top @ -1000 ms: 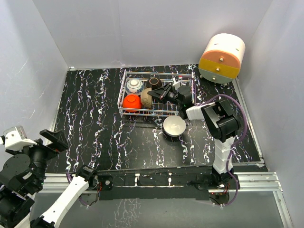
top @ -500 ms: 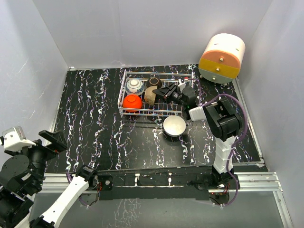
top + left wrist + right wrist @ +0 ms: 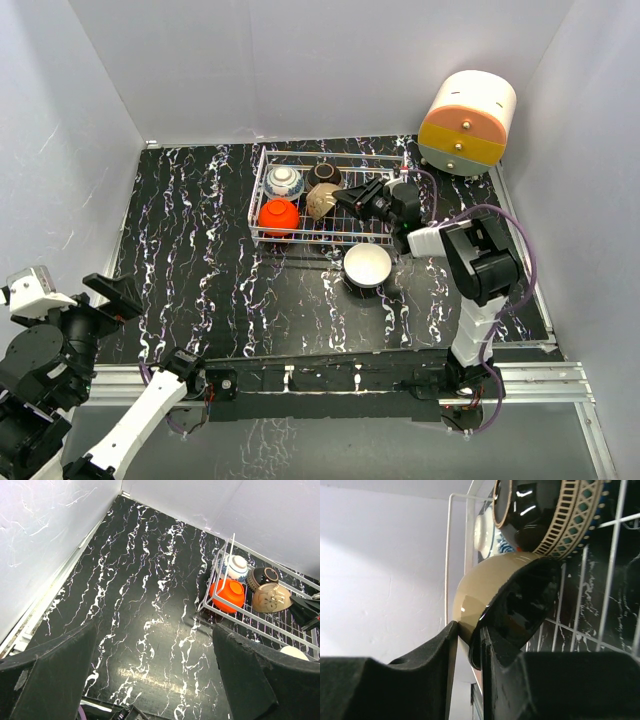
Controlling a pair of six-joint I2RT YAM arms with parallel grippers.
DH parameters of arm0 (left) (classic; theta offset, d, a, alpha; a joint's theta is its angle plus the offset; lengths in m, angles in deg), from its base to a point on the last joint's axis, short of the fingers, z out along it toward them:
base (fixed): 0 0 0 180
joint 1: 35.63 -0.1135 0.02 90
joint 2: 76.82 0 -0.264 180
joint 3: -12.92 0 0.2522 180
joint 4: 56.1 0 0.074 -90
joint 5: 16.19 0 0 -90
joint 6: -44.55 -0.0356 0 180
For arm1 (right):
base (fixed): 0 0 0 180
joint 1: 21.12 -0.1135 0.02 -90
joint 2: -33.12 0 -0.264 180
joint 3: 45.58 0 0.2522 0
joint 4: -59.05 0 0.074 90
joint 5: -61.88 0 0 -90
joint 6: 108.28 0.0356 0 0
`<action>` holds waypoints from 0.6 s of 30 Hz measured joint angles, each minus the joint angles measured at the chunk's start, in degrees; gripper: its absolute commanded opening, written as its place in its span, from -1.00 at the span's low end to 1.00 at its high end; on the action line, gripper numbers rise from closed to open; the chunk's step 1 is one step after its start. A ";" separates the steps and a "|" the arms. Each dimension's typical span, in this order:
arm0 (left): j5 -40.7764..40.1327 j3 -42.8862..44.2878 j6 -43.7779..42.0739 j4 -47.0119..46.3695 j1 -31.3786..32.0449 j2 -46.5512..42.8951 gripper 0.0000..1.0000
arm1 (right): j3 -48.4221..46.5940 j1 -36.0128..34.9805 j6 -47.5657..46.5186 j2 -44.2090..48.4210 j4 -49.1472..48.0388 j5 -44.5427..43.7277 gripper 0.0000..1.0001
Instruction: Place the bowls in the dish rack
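The white wire dish rack (image 3: pixel 392 190) stands at the back middle. In it are the blue-and-white bowl (image 3: pixel 283 181), the black bowl (image 3: pixel 323 174), the red bowl (image 3: pixel 277 217) and the tan bowl (image 3: pixel 322 201). My right gripper (image 3: pixel 343 198) reaches into the rack and is opening around the tan bowl's rim (image 3: pixel 485 592), one finger inside and one outside; the bowl is tilted with its base upward. The black bowl (image 3: pixel 545 510) lies just beyond it. The white bowl (image 3: pixel 367 265) stands upright on the table in front of the rack. My left gripper (image 3: pixel 152 675) is open and empty at the near left.
A cream-and-orange round drawer unit (image 3: pixel 466 122) stands at the back right corner. White walls close the table at the back and both sides. The left wrist view shows the rack (image 3: pixel 218 612) at right with the red bowl (image 3: pixel 227 594) at its near corner.
My right gripper has shifted a little to the right with the tan bowl, and the bowl has tipped further over. The left arm has not moved.
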 measured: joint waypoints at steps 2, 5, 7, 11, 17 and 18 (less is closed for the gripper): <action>0.02 -0.17 0.04 0.00 0.00 0.02 0.94 | 0.72 0.26 -0.96 1.55 3.04 -0.92 -0.44; 0.07 -0.42 0.20 -0.15 0.00 0.02 0.94 | 0.92 0.28 -3.13 4.37 8.74 -2.60 -0.42; 0.28 -0.85 0.24 -0.59 0.00 0.02 0.94 | 0.92 0.26 -5.01 6.19 12.98 -3.82 -0.42; 1.07 -1.68 0.39 -1.05 0.00 0.02 0.94 | 0.92 0.35 -7.72 8.76 19.39 -5.29 -0.42; 1.77 -2.21 0.72 -1.75 0.00 0.02 0.94 | 0.94 0.61 -11.91 11.87 28.24 -7.52 -0.39; 1.84 -2.43 0.79 -2.05 0.00 0.02 0.94 | 0.94 0.61 -13.00 12.35 29.73 -7.98 -0.39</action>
